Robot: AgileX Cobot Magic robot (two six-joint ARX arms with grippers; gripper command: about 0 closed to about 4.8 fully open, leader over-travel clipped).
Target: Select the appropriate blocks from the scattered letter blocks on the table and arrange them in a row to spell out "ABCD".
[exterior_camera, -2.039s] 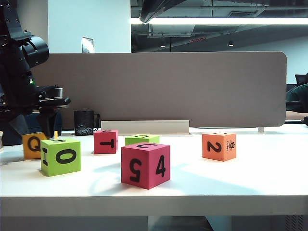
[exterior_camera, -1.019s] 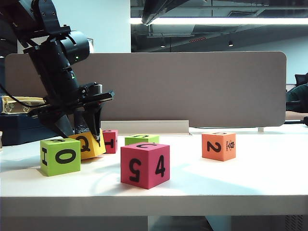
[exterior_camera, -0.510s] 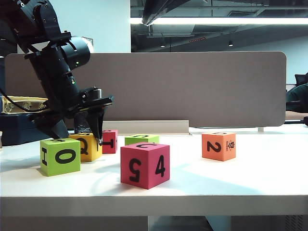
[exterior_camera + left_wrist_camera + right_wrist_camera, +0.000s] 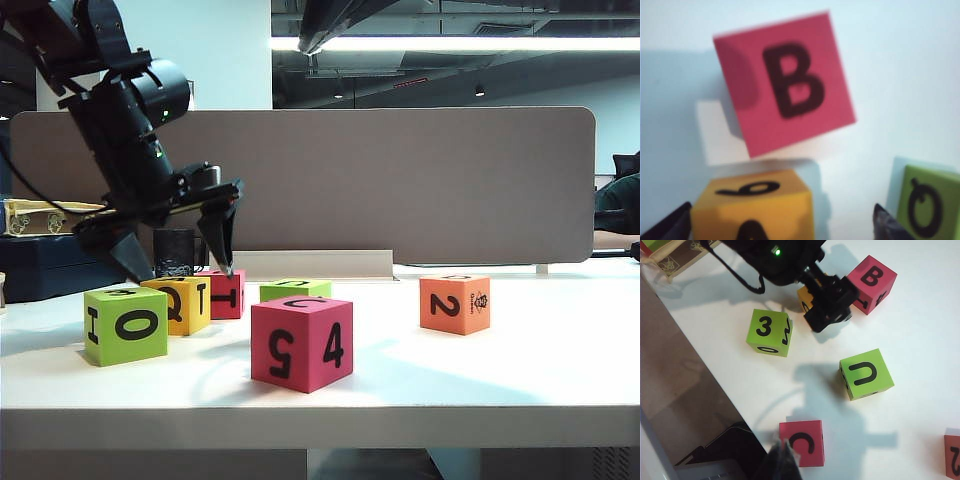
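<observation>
Letter blocks on white table (image 4: pixel 520 370), red 5/4 cube (image 4: pixel 302 343) nearest front edge, lime 0 cube (image 4: pixel 125 325) front-left, yellow-orange Q cube (image 4: pixel 180 304) behind it, released beneath left gripper (image 4: pixel 175 262) with fingers spread, red B cube (image 4: pixel 785 82) beyond, right gripper (image 4: pixel 782 460) clenched, empty.

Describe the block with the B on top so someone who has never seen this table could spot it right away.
On the white table, look toward the side where the left gripper hangs open above a yellow-orange Q cube. Just behind that cube, toward the grey divider, sits the red cube. Its top face shows a B and its front a sideways T, unlike the larger-looking red cube with 5 and 4.
</observation>
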